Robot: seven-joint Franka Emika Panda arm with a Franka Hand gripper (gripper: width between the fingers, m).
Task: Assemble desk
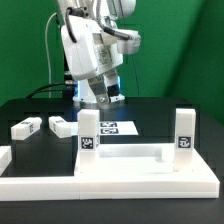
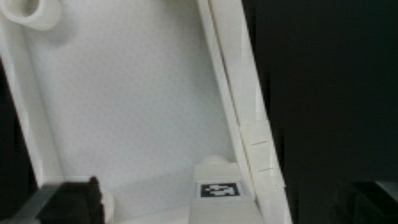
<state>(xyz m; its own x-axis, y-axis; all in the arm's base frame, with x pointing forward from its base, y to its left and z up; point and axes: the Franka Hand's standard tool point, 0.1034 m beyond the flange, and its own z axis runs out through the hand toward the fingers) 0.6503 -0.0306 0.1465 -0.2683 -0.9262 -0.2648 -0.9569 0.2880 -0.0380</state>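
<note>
The desk top [image 1: 120,158] lies underside up near the front of the table. Two white legs stand upright on it, one [image 1: 88,131] at the exterior view's left corner and one [image 1: 183,131] at its right. Beyond that left leg, and higher up, hangs my gripper [image 1: 103,99]. In the wrist view the desk top [image 2: 125,110] takes up the left and middle, with a tagged leg [image 2: 219,186] by its rim. One dark finger [image 2: 71,202] stands well apart from that leg; the other is hidden against the dark. The jaws are open and hold nothing.
Two loose legs [image 1: 25,127] [image 1: 60,125] lie on the black table at the exterior view's left. The marker board [image 1: 112,127] lies flat behind the desk top. A white border bar [image 1: 110,184] runs along the front edge.
</note>
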